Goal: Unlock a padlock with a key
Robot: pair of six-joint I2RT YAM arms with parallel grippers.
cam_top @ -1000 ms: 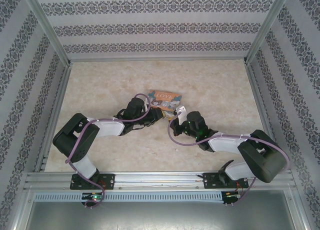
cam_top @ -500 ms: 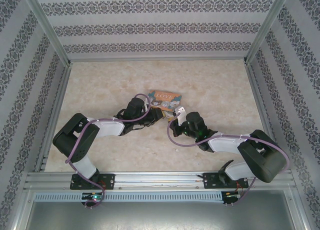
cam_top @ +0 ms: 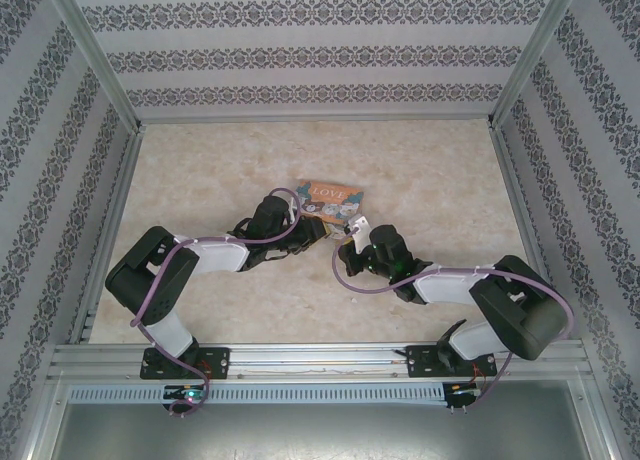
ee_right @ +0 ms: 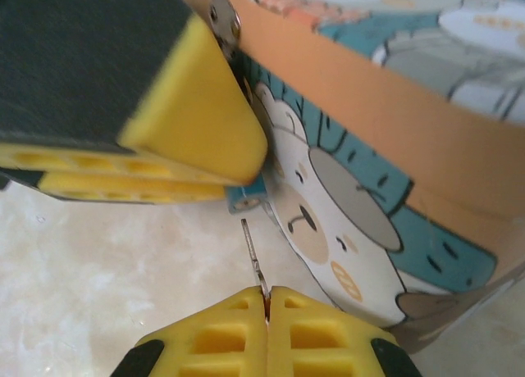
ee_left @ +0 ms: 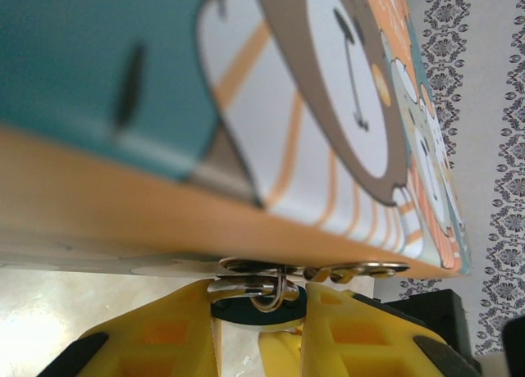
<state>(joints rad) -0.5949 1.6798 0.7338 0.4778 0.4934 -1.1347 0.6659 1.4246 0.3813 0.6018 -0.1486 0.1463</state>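
The padlock (ee_left: 264, 309), a small dark teal body on a thin silver shackle, hangs from the hasp of the bear-print tin (ee_left: 271, 106). My left gripper (ee_left: 261, 328) is shut on the padlock's body, one yellow finger on each side. In the right wrist view the padlock's underside with its keyhole (ee_right: 246, 198) pokes out below the left gripper's finger (ee_right: 197, 123). My right gripper (ee_right: 267, 302) is shut on the key (ee_right: 255, 258). Its thin blade points up at the keyhole, the tip a short gap below it. From above, both grippers (cam_top: 322, 228) (cam_top: 348, 236) meet at the tin's near edge.
The tin (cam_top: 330, 196) lies near the middle of the beige marbled table (cam_top: 200, 170). Patterned walls and metal frame posts (cam_top: 95, 70) close in the left, right and far sides. The two arms' elbows take up the near part of the table.
The right arm has moved only a little. The left arm and the tin have stayed in place.
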